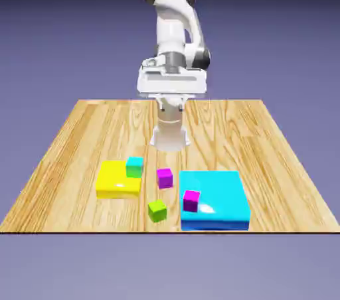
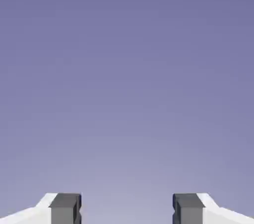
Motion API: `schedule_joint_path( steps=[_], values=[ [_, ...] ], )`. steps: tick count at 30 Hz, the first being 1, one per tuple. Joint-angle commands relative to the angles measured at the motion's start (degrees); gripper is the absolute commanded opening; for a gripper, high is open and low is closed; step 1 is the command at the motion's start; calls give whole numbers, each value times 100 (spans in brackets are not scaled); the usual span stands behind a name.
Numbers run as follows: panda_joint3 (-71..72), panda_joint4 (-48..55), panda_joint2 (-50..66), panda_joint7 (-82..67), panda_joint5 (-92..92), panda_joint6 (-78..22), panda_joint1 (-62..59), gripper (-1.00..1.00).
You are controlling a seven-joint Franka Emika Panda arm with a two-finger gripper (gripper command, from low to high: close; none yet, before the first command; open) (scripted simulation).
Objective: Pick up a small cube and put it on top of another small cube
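A small magenta cube (image 1: 165, 178) rests on the wooden table near the middle front. Its look-alike magenta cube (image 1: 191, 200) sits on the left edge of a flat cyan slab (image 1: 219, 202). The small teal cube (image 1: 135, 166) stands on the right rear corner of a yellow slab (image 1: 116, 181). My gripper (image 1: 172, 96) hangs high above the table's middle, far from all the cubes. In the hand view my gripper (image 2: 127, 209) stands open; its grey fingertips (image 2: 65, 208) are wide apart with only the backdrop between them.
A lime-green cube (image 1: 157, 210) lies near the table's front edge, between the two slabs. The robot's base (image 1: 170, 134) stands behind the cubes on the wooden table (image 1: 80, 139).
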Motion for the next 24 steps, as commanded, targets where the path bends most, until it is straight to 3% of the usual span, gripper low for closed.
schedule_joint_path(
  steps=[1,24],
  values=[
    [-156,-42,98,250,44,-56,114,0],
    [-3603,-980,2257,5760,1022,-1302,2626,0]
  ],
)
